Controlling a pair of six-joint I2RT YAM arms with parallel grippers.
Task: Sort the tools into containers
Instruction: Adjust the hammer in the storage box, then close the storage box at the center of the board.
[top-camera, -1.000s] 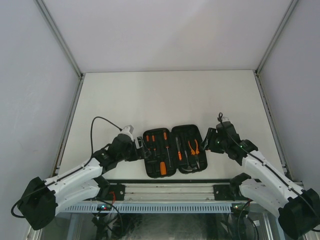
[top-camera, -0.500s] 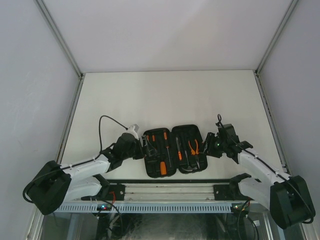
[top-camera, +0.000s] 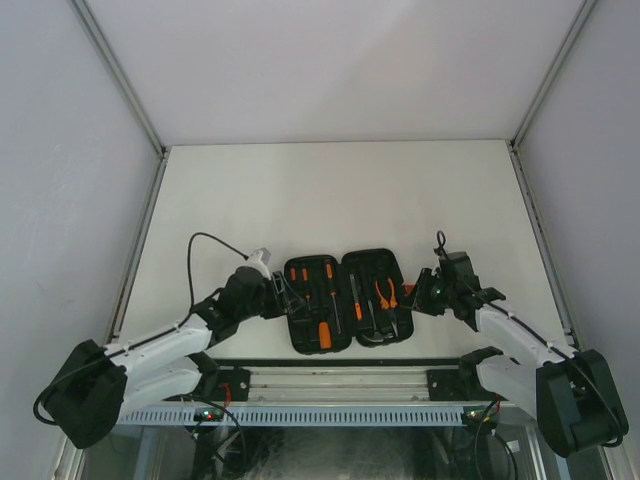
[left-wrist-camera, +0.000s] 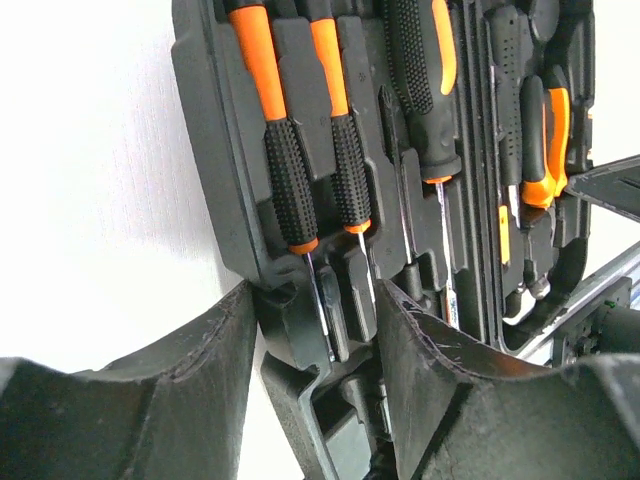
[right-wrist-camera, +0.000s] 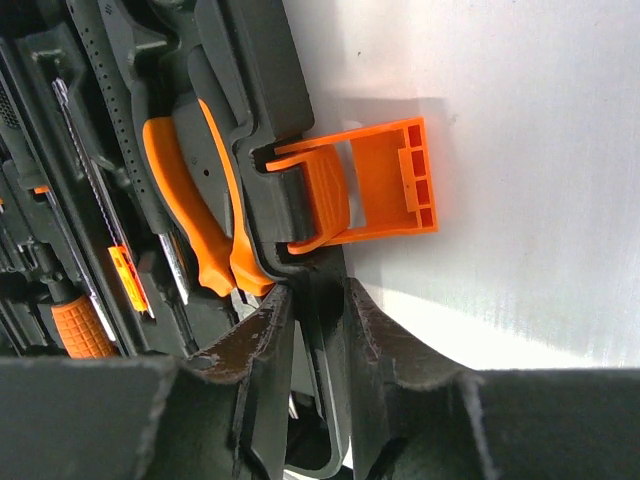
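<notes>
The black tool case (top-camera: 372, 256) lies open near the table's front edge, with the tools in its moulded slots. In the left wrist view two thin orange-and-black screwdrivers (left-wrist-camera: 262, 70) and a thicker one (left-wrist-camera: 425, 80) lie in the case (left-wrist-camera: 205, 150). The pliers (right-wrist-camera: 185, 205) sit beside the orange latch (right-wrist-camera: 385, 185). My left gripper (left-wrist-camera: 315, 330) straddles the case's left rim, fingers against it. My right gripper (right-wrist-camera: 318, 320) is pinched on the case's right rim (right-wrist-camera: 265, 80) just below the latch. In the top view the left gripper (top-camera: 283, 297) and the right gripper (top-camera: 415, 297) flank the case.
The metal rail (top-camera: 340, 385) runs along the table's front edge just in front of the case. Grey walls close the table on three sides. A black cable (top-camera: 200, 245) loops above my left arm.
Both grippers have closed in on the case's two outer rims. The case has shifted slightly left. The left arm's elbow dropped, then rose a little.
</notes>
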